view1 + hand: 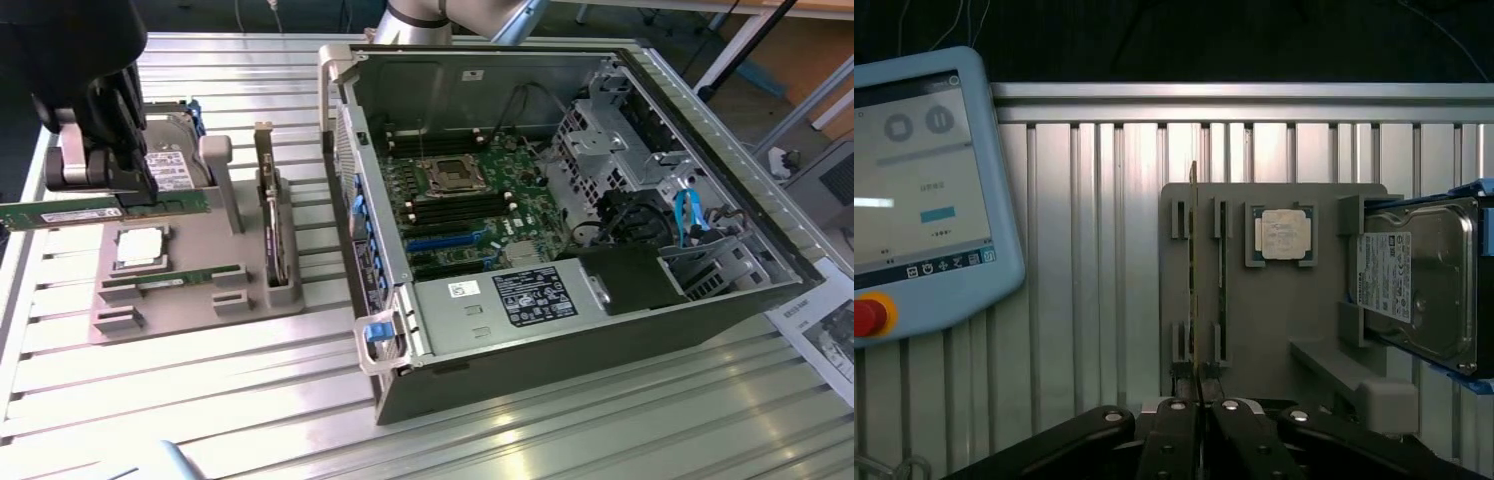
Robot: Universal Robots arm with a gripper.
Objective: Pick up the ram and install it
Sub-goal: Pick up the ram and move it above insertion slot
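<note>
My gripper (96, 193) hangs over the grey parts holder (200, 250) at the exterior view's left, shut on the ram (147, 206). The ram is a long green stick, held level and lifted well above the holder. In the wrist view the ram (1194, 270) shows edge-on as a thin line running out from between the closed fingertips of the gripper (1199, 408), over the holder's outer slot. A second green stick (1222, 270) sits in the neighbouring slot (174, 281). The open computer case (694, 300) with its green motherboard (514, 215) lies at the exterior view's right.
The holder also carries a square silver processor (1286, 235), a hard drive (1414, 285) and an upright dark expansion card (274, 240). A light-blue teach pendant (924, 190) lies on the ribbed metal table (200, 400) beside the holder. Papers (821, 335) lie past the case.
</note>
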